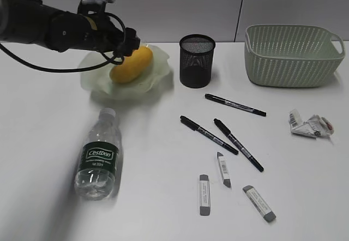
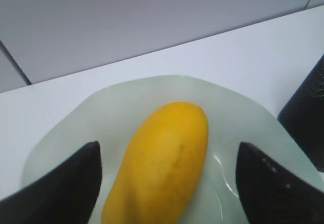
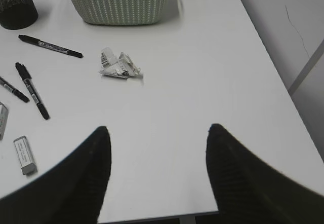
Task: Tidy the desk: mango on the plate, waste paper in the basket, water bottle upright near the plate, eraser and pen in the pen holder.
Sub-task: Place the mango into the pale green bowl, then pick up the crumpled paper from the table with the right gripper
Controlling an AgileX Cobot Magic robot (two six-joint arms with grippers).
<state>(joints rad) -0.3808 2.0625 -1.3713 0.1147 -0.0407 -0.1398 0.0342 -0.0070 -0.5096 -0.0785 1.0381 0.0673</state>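
Upper left of the frame, the mango (image 1: 131, 65) lies on the plate (image 1: 98, 80), the left pincer (image 2: 167, 178) released, straddling it untouched. The right pincer (image 3: 157, 173) is spread and empty. The mango looks smooth, slippery and bruisable; the fallen water bottle (image 1: 99, 156) seems light, best gripped across its labelled middle.

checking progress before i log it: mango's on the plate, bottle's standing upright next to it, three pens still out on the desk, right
One thing is off: the water bottle is lying on its side on the desk, in front of the plate, not standing. The exterior view shows it. The mango is on the plate, and three pens are still out.
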